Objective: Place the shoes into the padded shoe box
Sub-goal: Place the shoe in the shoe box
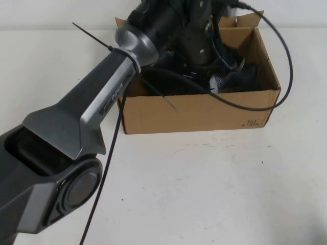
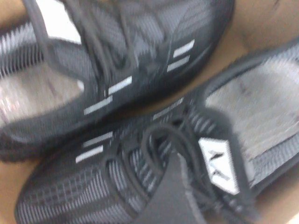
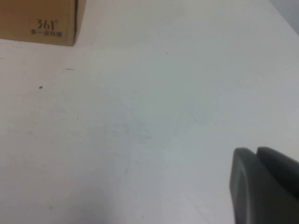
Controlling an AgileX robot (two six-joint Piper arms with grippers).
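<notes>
The brown cardboard shoe box (image 1: 194, 115) stands at the back of the table. Both black knit sneakers lie inside it, side by side and pointing opposite ways: each (image 2: 140, 60) with white dashes and a white tongue label. In the high view only part of a shoe (image 1: 240, 79) shows past the arm. My left arm (image 1: 117, 92) reaches down into the box. My left gripper (image 2: 224, 205) hangs just over one shoe's laces, open, with one finger (image 2: 175, 196) showing. My right gripper (image 3: 256, 156) is shut and empty above bare table.
The box's lower corner with its black print (image 3: 46, 25) shows far off in the right wrist view. The white table (image 1: 214, 189) spreads in front of the box. A black cable (image 1: 278, 66) loops over the box's right end.
</notes>
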